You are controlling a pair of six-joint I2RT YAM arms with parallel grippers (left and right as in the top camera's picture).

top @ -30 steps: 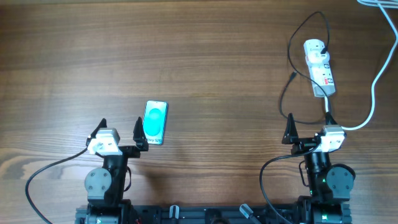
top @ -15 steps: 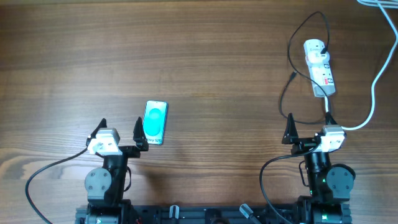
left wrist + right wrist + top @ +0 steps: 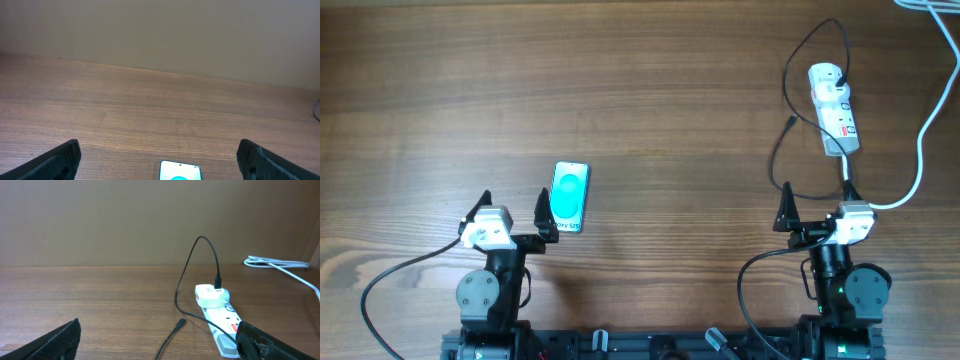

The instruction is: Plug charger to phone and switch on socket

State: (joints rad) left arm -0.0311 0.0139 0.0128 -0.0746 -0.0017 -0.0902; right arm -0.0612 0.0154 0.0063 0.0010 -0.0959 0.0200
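1. Nothing of the task looks done. The phone [image 3: 570, 196] has no cable in it, and neither arm has hold of anything.
2. The left gripper [image 3: 514, 195] is spread wide and empty. It hangs well above the near edge of the table [image 3: 650, 90]. The phone lies flat at its 1 o'clock, just beside its right finger, screen up and lit cyan.
3. The right gripper [image 3: 816, 187] is also wide open and empty. The socket [image 3: 834, 110] lies at its 12 o'clock, near it but apart.
4. The charger [image 3: 218, 262] is already plugged into the far end of the socket by its white adapter. Its black cable arches up, loops out toward 9 o'clock, and comes back along the socket toward the right gripper.
5. The connector tip [image 3: 792, 121] lies loose on the table at 9 o'clock of the socket. It is well apart from the phone, which is far off toward the left arm.
6. Whether the socket is switched on cannot be told; its red marks are too small to read.
7. By my reading, every step is left:
   - pick up the tip
   - bring it and the phone together
   - seat it in the phone's port
   - press the socket switch
8. The thick white cord [image 3: 925, 130] runs off at 3 o'clock and is not part of the job.
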